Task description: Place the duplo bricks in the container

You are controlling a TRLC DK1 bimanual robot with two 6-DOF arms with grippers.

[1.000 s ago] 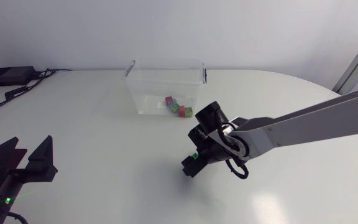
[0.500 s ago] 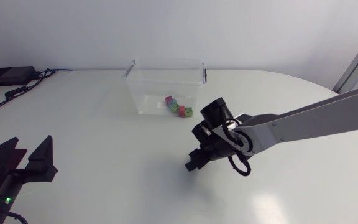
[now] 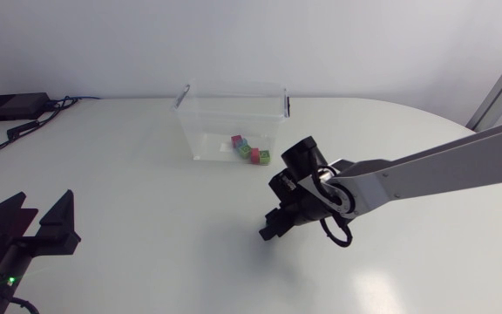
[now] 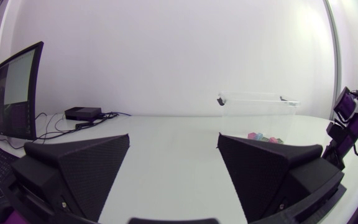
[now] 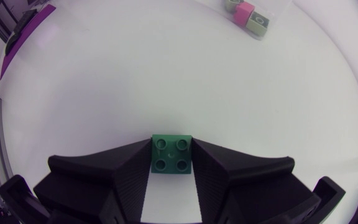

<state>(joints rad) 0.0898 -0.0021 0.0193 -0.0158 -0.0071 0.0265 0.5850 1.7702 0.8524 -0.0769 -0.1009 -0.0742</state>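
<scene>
Right gripper (image 3: 270,230) hangs near the container (image 3: 234,122) in my head view; I can't make out its brick there. Left wrist view: left gripper (image 4: 173,139) spread wide. Right wrist view: fingers pinch the square green brick (image 5: 171,154), studs facing camera, no long axis.

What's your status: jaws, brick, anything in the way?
Left jaws open, empty. Right jaws shut on green brick, short of container. Other bricks already inside. Nothing in between.

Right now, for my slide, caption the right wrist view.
Right gripper shut on green duplo brick, container ahead.
</scene>
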